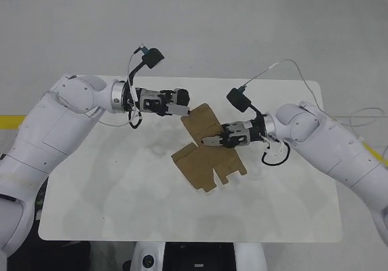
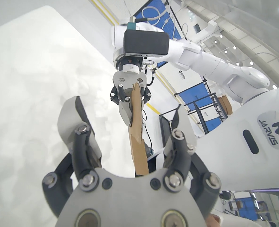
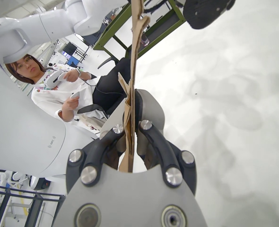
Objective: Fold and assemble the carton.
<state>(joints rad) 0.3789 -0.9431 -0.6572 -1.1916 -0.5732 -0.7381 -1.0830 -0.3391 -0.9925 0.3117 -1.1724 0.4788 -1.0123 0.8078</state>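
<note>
We judge the job barely begun. The carton [image 1: 209, 159] is a mostly flat brown blank with its flaps spread, over the middle of the table [image 1: 112, 203], and the whole of it is held up off the table. No walls stand and no flap is tucked, so nearly all the folding and locking is left.

The right tool [image 1: 211, 141] is clamped on the carton near its middle, pinching the board tight. The left tool [image 1: 184, 103] sits at the far left corner, spread wide. The far panel's edge runs between its fingers [image 2: 73, 119], and as far as we can see neither pad presses it.

A loose cable [image 1: 285, 61] arcs over the far right of the table. The likeliest hindrance, we think, is both tools crowding one small panel.
</note>
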